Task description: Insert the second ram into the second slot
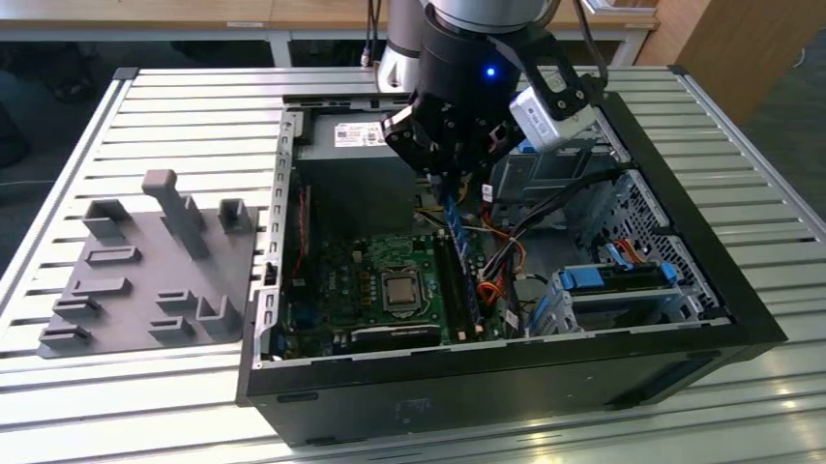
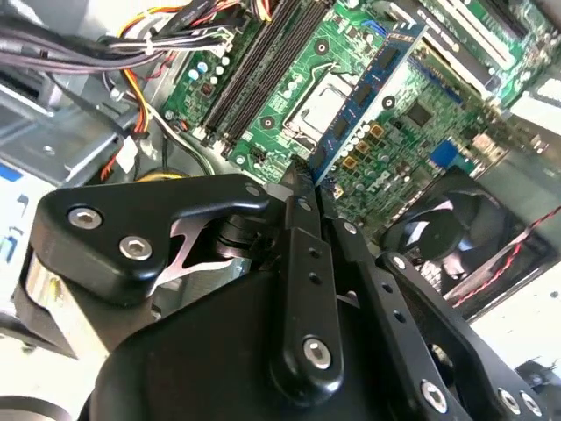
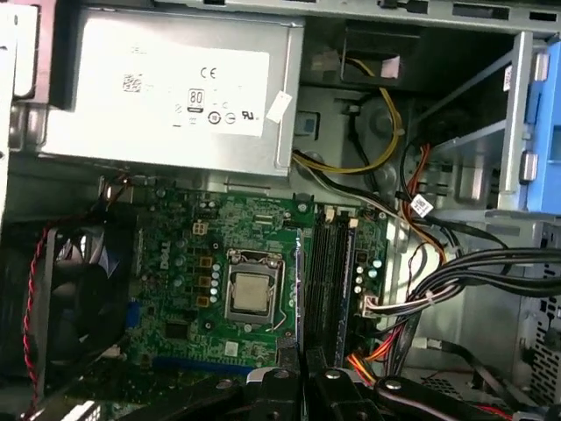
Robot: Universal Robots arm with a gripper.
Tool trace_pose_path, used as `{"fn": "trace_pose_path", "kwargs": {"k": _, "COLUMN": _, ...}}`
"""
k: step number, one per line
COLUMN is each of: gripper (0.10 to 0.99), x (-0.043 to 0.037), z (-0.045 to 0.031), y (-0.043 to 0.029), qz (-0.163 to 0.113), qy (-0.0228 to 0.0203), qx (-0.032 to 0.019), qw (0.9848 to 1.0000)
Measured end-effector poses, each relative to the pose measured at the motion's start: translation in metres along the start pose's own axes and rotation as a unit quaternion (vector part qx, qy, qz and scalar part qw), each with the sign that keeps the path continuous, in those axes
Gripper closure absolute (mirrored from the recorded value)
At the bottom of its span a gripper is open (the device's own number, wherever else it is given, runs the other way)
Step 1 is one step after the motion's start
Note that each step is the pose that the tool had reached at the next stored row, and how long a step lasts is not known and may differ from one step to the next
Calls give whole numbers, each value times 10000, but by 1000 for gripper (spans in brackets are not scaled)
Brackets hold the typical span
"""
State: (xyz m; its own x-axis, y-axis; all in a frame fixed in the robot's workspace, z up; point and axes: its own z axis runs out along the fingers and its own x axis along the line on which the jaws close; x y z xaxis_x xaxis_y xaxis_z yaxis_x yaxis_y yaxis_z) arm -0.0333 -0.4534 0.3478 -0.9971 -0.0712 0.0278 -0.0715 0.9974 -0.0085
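My gripper (image 1: 450,184) hangs over the open computer case (image 1: 697,290) and is shut on the second ram (image 1: 456,232), a thin blue stick held by its upper end. The stick slants down toward the motherboard (image 1: 348,280), over the dark memory slots (image 1: 467,295). In the second wrist view the black fingers (image 2: 302,219) clamp the ram (image 2: 364,92). In the first wrist view the ram (image 3: 299,289) shows edge-on, next to the slots (image 3: 329,272). Whether its lower edge touches a slot I cannot tell.
A grey fixture plate (image 1: 142,280) with upright posts lies at the exterior view's left. Inside the case are the power supply (image 3: 175,88), a fan (image 2: 451,237), loose cable bundles (image 1: 516,251) and blue drive-bay brackets (image 1: 620,280) at the case's right side.
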Motion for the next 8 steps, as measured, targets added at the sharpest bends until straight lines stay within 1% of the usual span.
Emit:
{"fn": "trace_pose_path", "kwargs": {"k": 2, "gripper": 949, "x": -4, "z": 31, "y": 0, "qz": 102, "qy": 1, "qx": -2, "qw": 9999}}
{"fn": "trace_pose_path", "kwargs": {"k": 5, "gripper": 949, "x": -34, "z": 84, "y": -1, "qz": 124, "qy": 1, "qx": -4, "qw": 9999}}
{"fn": "trace_pose_path", "kwargs": {"k": 8, "gripper": 949, "x": -37, "z": 134, "y": -1, "qz": 332, "qy": 3, "qx": -10, "qw": 9994}}
